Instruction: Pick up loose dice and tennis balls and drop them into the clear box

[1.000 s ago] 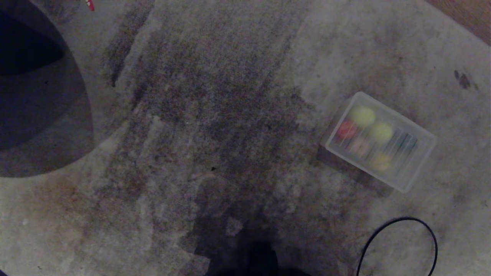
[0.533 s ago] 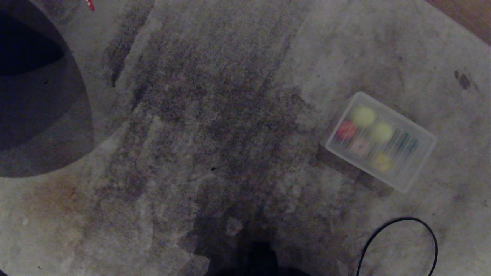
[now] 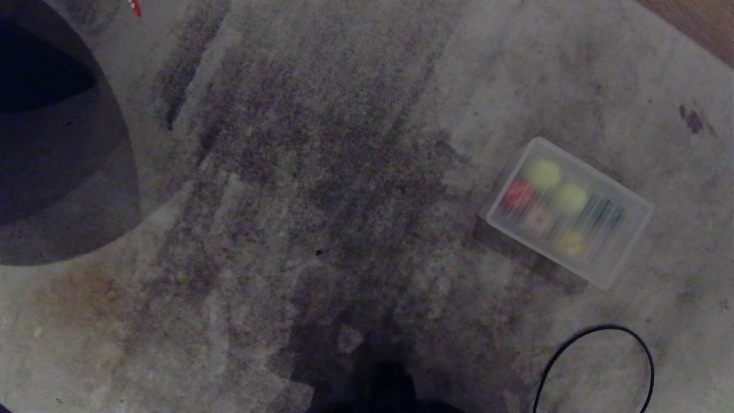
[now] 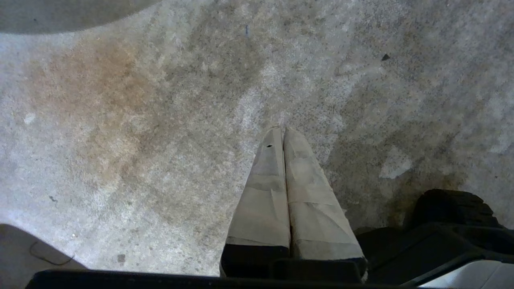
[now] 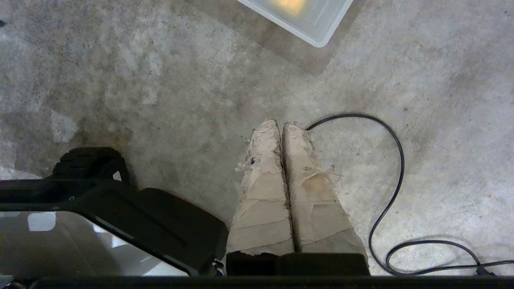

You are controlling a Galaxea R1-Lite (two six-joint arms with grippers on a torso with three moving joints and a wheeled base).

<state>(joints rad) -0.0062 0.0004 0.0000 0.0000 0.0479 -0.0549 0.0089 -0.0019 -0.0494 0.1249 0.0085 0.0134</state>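
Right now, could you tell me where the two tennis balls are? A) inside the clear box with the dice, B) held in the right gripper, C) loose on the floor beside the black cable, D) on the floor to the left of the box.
A: both tennis balls show through the clear box, beside the dice; neither lies loose on the floor.

Head view. The clear box [image 3: 596,267] is set on the floor [image 3: 344,143] at about 3 o'clock; the tennis balls [image 3: 542,174] and dice [image 3: 518,194] are contained in it. A cable [image 3: 593,330] is looped at 5 o'clock, near the box but apart from it.
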